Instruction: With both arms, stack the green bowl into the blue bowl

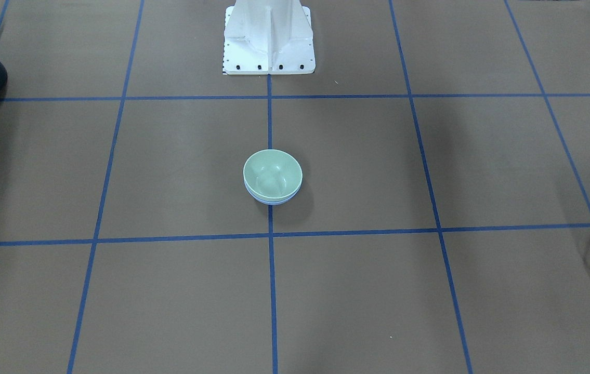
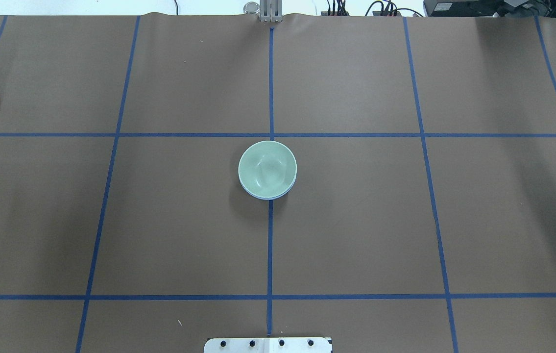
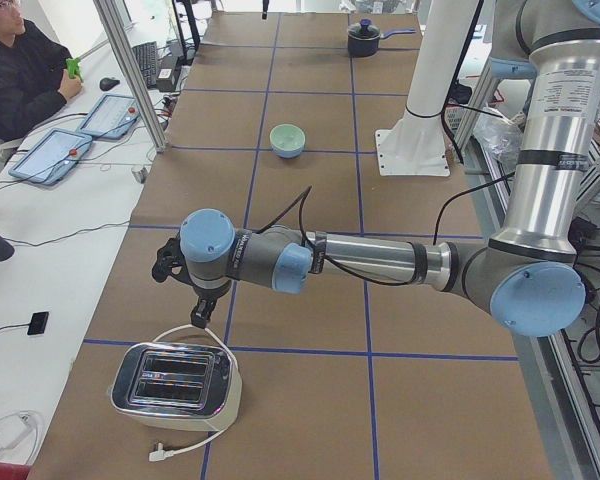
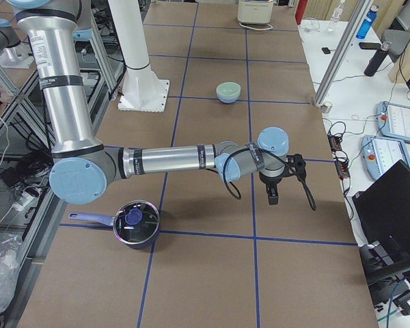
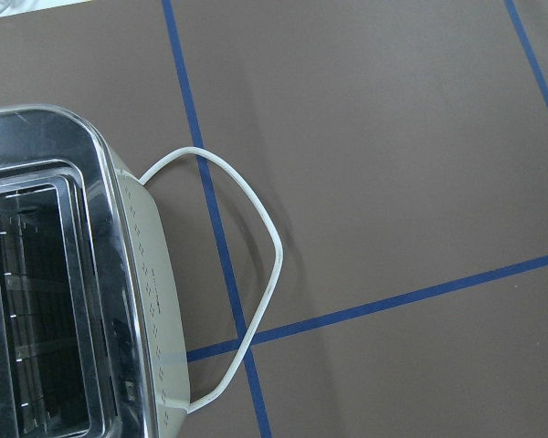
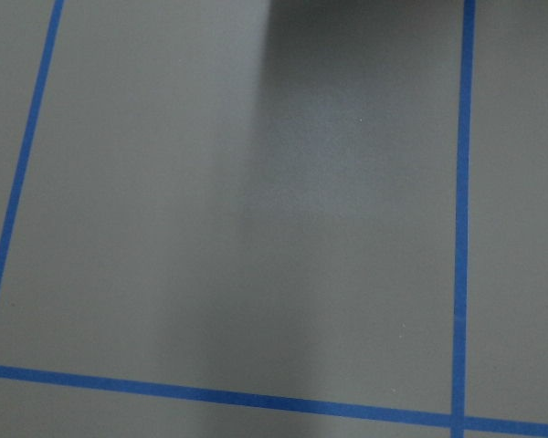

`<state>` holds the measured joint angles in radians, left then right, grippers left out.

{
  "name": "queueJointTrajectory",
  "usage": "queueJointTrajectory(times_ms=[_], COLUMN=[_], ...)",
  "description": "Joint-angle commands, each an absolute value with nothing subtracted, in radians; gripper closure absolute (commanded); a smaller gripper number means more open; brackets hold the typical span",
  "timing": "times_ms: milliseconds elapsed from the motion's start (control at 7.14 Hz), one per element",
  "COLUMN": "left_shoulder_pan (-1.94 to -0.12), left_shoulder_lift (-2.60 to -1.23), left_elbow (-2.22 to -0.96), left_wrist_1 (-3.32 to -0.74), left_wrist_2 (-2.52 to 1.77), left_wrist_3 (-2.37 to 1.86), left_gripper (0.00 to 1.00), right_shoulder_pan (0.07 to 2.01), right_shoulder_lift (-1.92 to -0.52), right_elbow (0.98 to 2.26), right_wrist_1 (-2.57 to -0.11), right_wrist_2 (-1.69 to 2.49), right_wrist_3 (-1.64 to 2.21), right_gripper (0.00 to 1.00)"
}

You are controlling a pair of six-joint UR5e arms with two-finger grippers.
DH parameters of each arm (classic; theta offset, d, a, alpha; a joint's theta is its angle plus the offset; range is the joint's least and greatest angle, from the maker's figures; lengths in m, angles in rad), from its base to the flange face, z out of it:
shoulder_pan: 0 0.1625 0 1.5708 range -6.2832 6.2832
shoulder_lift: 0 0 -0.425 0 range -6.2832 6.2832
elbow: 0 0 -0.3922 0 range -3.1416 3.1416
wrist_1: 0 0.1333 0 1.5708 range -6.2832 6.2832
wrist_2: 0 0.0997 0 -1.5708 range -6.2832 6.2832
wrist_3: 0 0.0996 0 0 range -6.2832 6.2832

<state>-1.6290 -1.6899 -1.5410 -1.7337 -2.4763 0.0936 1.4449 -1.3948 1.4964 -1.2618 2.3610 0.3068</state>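
Both left tool (image 3: 199, 318) and right tool (image 4: 273, 197): width untellable; green bowl (image 1: 272, 174) hides blue bowl (image 1: 272, 202) except rim.

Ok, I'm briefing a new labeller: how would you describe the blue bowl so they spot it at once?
From the white pedestal, follow the centre tape line to the stacked bowls. The blue bowl is the lower one: only a thin periwinkle edge shows beneath the green bowl nested inside it.
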Motion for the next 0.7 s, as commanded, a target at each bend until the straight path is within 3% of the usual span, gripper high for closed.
queueJointTrajectory(times_ms=[0, 560], left_shoulder_pan=[-1.629, -1.631], left_shoulder_lift=[-1.662, -1.510], left_elbow=[-1.534, -1.627], left_wrist_1=[-1.735, -1.778], left_wrist_2=[-2.471, -2.471], left_wrist_3=[0.125, 0.135], left_gripper=[0.03, 0.02], right_shoulder_pan=[1.453, 1.459], right_shoulder_lift=[-1.394, -1.385], right_elbow=[1.496, 1.502], right_wrist_1=[-1.264, -1.278], right_wrist_2=[2.376, 2.381], right_wrist_3=[0.302, 0.302], right_gripper=[0.00, 0.00])
